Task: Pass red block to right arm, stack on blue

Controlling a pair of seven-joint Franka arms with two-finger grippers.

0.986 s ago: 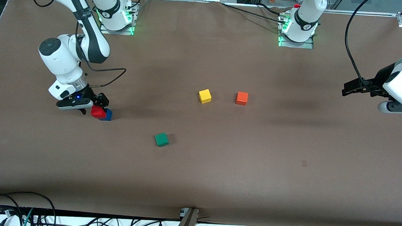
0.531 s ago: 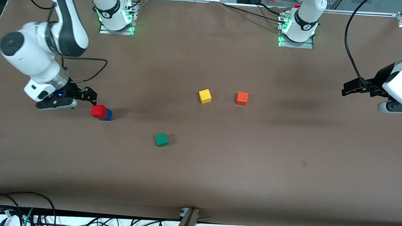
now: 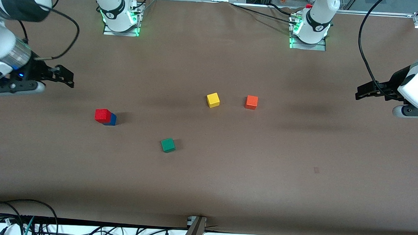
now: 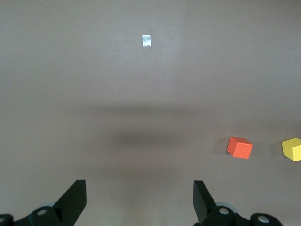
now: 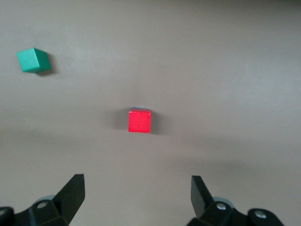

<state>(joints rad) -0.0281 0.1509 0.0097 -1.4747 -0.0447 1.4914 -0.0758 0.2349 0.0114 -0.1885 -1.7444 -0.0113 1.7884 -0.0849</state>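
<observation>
Front view, nearest first: green cube [image 3: 168, 145] sits alone on the brown counter [image 3: 227, 182]. Next out, toward the right arm's end, the red block [image 3: 102, 115] rests on the blue cube [image 3: 111, 119], slightly offset so one blue side shows; nothing touches the stack. Farther again, near mid-counter, yellow cube [image 3: 213, 100] and orange cube [image 3: 251, 102] stand side by side, apart. Right gripper [image 3: 66, 79] hangs in the air over bare counter at the right arm's end, fingers spread, nothing between them. Left gripper [image 3: 361, 93] waits over the left arm's end, fingers likewise spread and empty.

Right wrist view: red block [image 5: 139, 121] seen from above, ahead of the spread fingers [image 5: 72, 190]; green cube [image 5: 33, 60] off to one side.

Left wrist view: orange cube [image 4: 240, 147], yellow cube [image 4: 292, 149], small pale patch [image 4: 146, 41] on the counter.
</observation>
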